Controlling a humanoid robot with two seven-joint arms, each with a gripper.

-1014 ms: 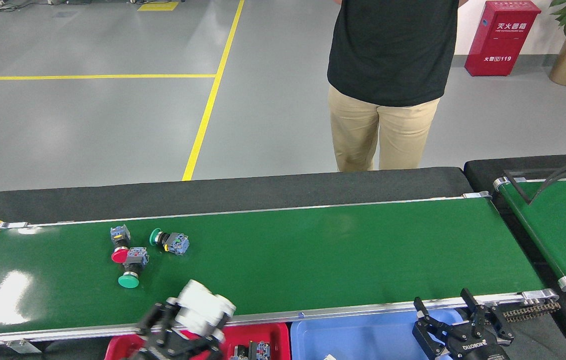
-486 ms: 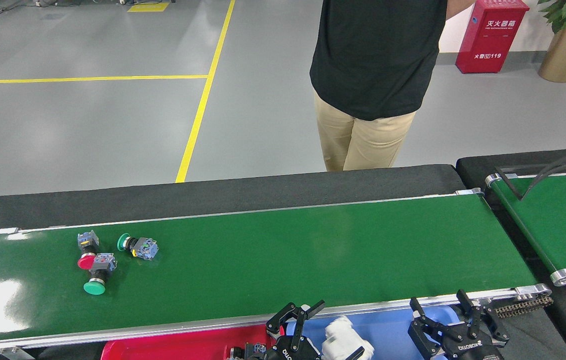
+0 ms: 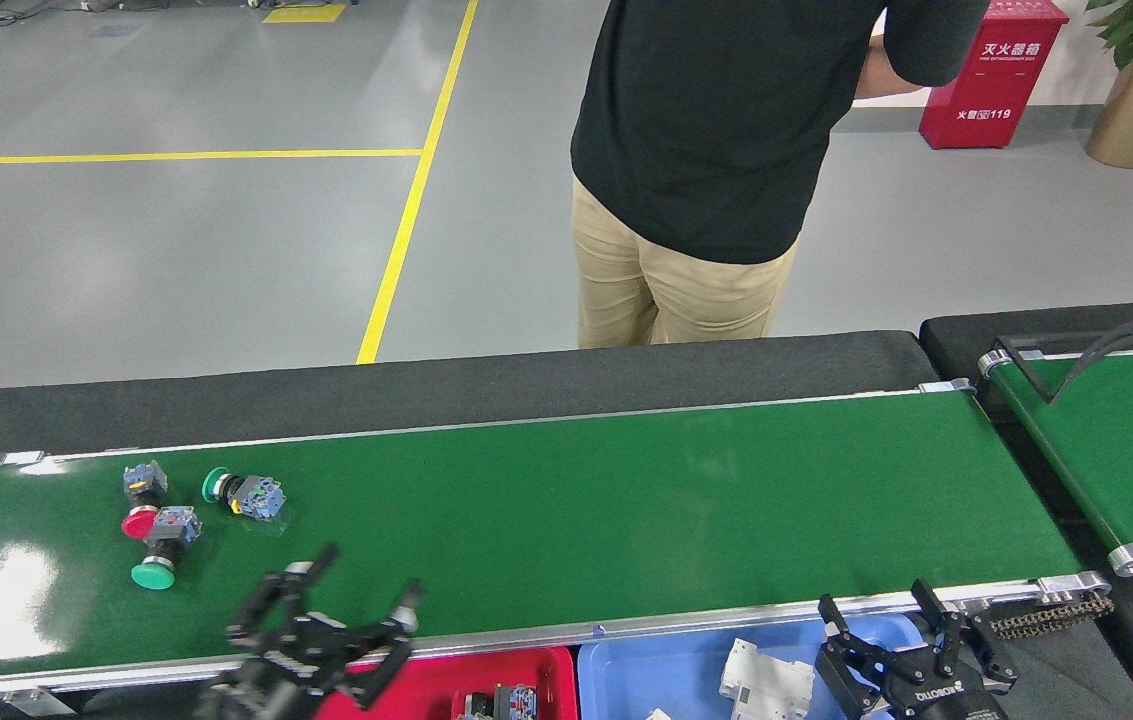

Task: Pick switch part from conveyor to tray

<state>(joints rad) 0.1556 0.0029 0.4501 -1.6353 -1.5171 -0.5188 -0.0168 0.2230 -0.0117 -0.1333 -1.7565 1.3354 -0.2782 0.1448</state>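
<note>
Three switch parts [image 3: 171, 505] lie clustered on the conveyor [image 3: 576, 500], just beyond and left of your left gripper [image 3: 331, 610], whose jaws stand open and empty. The right gripper [image 3: 901, 640] is likewise open. Judged light and rigid; grasp across the blocky body, not the smooth cap.

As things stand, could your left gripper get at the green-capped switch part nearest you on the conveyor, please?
Probably yes. My left gripper is open over the conveyor's near edge, and the green-capped switch part lies to its left with only bare belt between. The red-capped part touches it, so the grasp could be crowded.
</note>
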